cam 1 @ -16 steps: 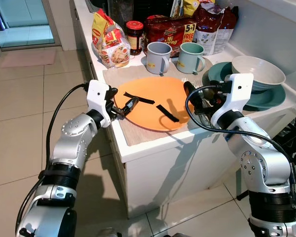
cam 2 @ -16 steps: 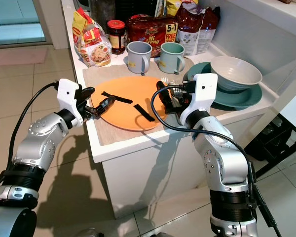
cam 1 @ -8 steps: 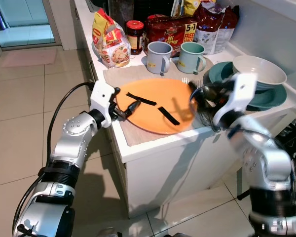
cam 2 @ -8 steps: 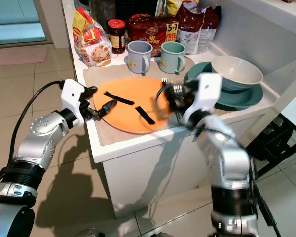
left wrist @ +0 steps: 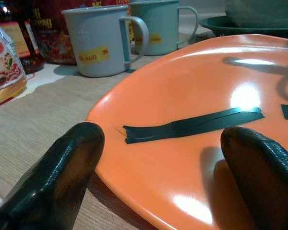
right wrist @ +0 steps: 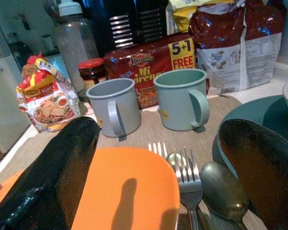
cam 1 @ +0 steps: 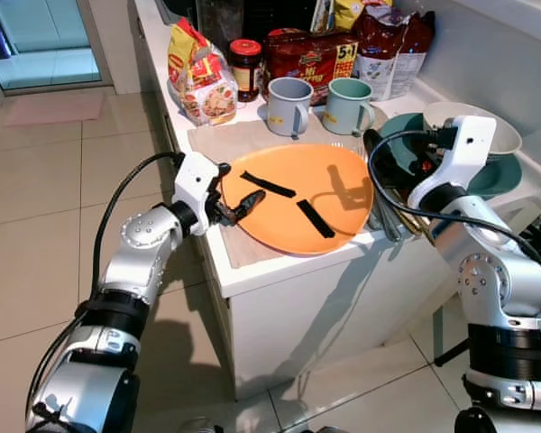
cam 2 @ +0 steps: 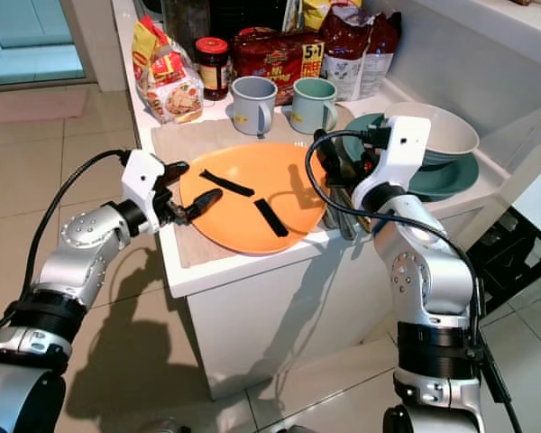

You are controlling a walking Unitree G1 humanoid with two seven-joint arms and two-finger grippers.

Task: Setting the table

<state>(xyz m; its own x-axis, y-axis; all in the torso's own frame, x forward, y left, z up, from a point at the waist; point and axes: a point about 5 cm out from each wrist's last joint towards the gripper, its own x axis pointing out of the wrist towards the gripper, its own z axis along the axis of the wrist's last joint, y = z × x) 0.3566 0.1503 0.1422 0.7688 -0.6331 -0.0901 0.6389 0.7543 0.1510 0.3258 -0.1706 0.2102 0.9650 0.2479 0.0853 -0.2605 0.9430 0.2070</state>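
On the white tabletop (cam 1: 279, 271), near its front edge, the orange plate (cam 1: 298, 194) lies flat on a beige placemat (cam 1: 239, 144), with two strips of black tape (cam 1: 269, 184) stuck across its face. The left hand (cam 1: 237, 204) sits at the plate's left rim, fingers spread; in the left wrist view one finger (left wrist: 53, 172) lies off the rim over the placemat and the other (left wrist: 261, 177) over the plate's face, so the rim runs between them without being pinched. The right hand (cam 2: 343, 176) hovers above the plate's right edge, its fingers spread wide and holding nothing. Just below it, between the plate and the stacked teal plates (cam 1: 500, 176) carrying a pale bowl (cam 1: 509, 135), lie the forks (right wrist: 182, 167) and spoons (right wrist: 223, 189), handles toward the tabletop's front edge and heads toward the two mugs (cam 1: 288, 104) at the back, so their long axis runs away from the robot. The relation that matters is this: the cutlery lies directly beneath and slightly to the right of the right hand, well apart from the left, so the right arm is plainly the nearer for lifting a fork or spoon, and its fingers would likely need to close across that long axis. Noodle packets (cam 1: 203, 77) and a jar (cam 1: 246, 63) stand behind the mugs.
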